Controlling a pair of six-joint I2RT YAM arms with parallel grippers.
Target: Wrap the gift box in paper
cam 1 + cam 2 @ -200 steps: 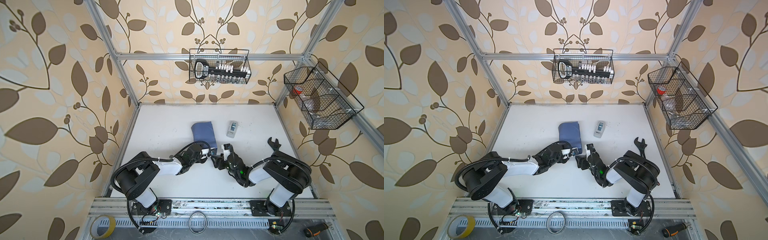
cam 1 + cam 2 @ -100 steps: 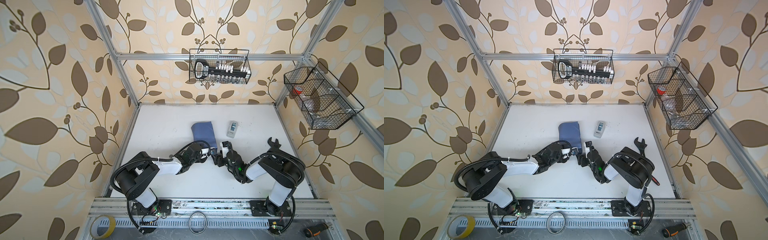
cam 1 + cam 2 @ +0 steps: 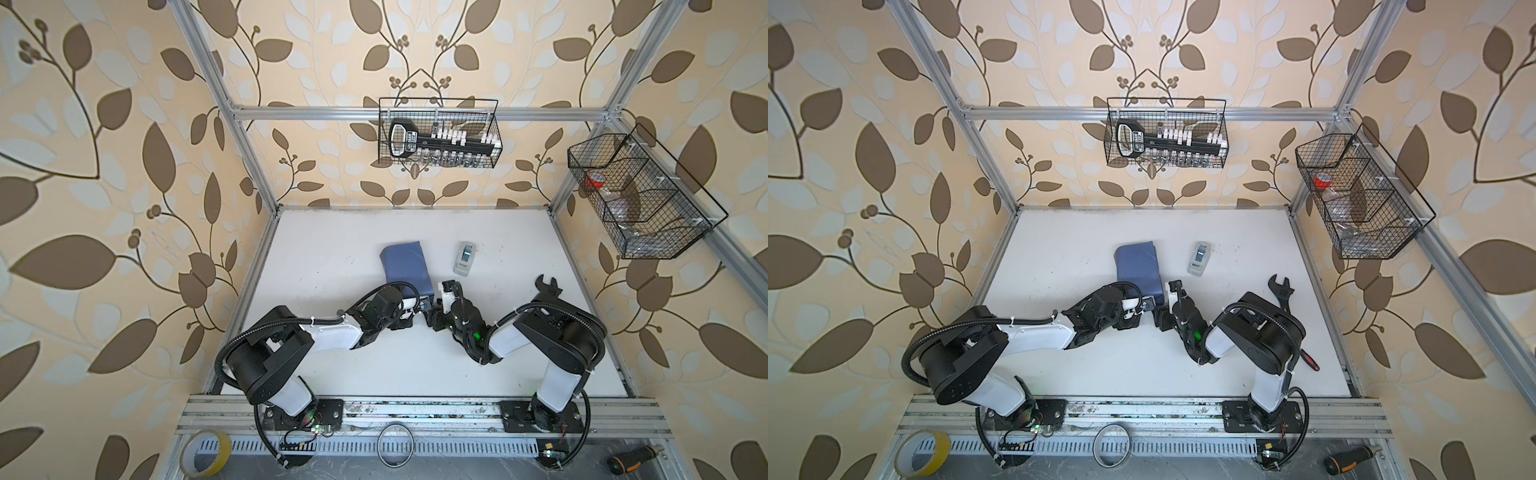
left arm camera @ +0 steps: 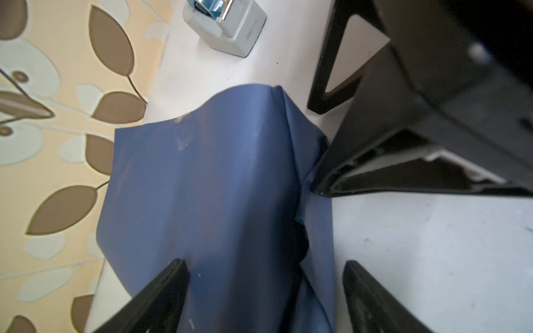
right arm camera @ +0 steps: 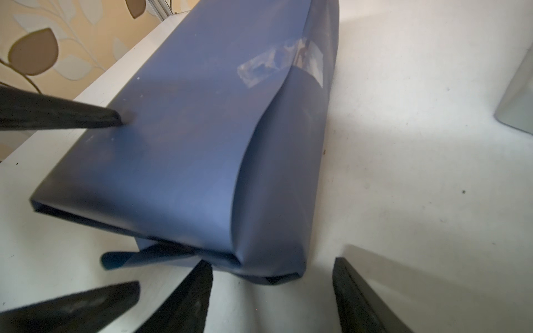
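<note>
Tape dispenser point(image 4: 230, 31): faint raised brand mark on its grey side, too blurred to read
Tool holder point(image 3: 405, 141) in wire basket point(image 3: 457, 99): white label, lettering too small to read

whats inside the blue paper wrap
The paper is folded into a flat, box-shaped parcel, its overlap held by clear tape. Only dark gaps show at its open end and seam; the gift box itself is covered.
</note>
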